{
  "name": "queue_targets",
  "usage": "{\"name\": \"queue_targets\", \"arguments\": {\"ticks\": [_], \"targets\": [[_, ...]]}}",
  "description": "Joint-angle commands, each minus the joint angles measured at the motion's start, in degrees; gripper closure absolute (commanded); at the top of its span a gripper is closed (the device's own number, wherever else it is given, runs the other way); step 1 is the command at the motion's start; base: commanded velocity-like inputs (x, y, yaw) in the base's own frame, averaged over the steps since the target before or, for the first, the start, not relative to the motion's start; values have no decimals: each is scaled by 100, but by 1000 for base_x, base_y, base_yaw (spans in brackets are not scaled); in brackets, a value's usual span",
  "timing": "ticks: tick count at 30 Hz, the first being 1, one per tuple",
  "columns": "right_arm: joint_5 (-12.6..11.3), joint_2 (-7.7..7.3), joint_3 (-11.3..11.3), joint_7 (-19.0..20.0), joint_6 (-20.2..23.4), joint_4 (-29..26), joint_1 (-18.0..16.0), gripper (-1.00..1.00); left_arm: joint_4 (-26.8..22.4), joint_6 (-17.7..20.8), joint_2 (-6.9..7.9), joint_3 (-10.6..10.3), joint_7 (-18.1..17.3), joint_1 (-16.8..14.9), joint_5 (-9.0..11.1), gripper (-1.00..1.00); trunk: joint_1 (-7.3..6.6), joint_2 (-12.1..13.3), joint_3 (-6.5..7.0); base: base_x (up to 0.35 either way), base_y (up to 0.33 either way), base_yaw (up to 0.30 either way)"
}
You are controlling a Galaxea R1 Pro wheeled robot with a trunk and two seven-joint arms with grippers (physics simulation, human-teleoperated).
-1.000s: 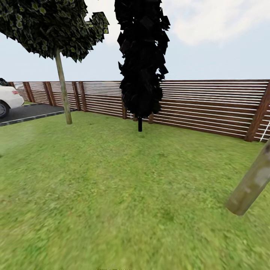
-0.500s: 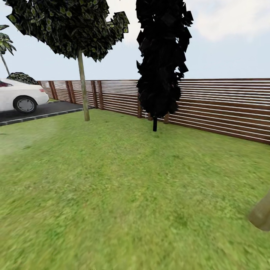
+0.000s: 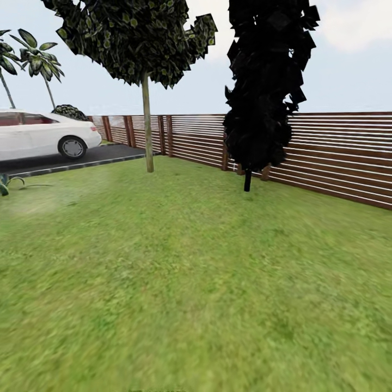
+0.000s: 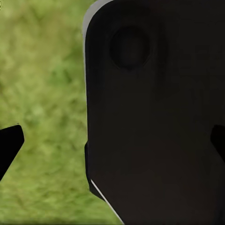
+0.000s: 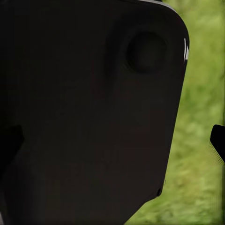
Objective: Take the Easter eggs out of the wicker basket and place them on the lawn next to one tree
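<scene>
The lawn [image 3: 179,283] spreads wide and green ahead of me in the head view. A tree [image 3: 147,130] with a slim pale trunk and a green leafy crown stands at the far left of the grass. The Easter eggs and the wicker basket are out of view. In the left wrist view my left gripper [image 4: 112,145] is open, its fingertips [image 4: 9,143] far apart over grass, with a dark robot panel behind. My right gripper [image 5: 112,140] is open too, with nothing between its fingertips [image 5: 218,140].
A dark cone-shaped tree [image 3: 267,87] stands before the brown slat fence [image 3: 326,152] that runs along the back. A white car [image 3: 38,135] is parked on the dark paving [image 3: 60,159] at far left, with palms [image 3: 32,54] behind it.
The camera has swung left: trees and fence slid right in the picture, the thick leaning trunk at the right edge has left the view, and the white car and palms have come in.
</scene>
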Motion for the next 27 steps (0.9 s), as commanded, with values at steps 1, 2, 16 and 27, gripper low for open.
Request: {"name": "queue_targets", "arguments": {"ticks": [1, 2, 16, 27], "targets": [[6, -2, 35, -2, -11, -1, 1, -100, -1, -14, 0, 2, 0, -1, 2, -100, 0, -2, -7, 0, 0, 279], [6, -2, 35, -2, -11, 0, 1, -100, -1, -14, 0, 2, -1, -1, 2, -100, 0, -2, -10, 0, 0, 279], [6, 1, 35, -2, -11, 10, 1, -100, -1, -14, 0, 2, 3, -1, 0, -100, 0, -2, -53, 0, 0, 279], [6, 5, 37, -2, -16, 16, 1, -100, -1, -14, 0, 2, 4, -1, 3, -100, 0, -2, -86, 0, 0, 279]]}}
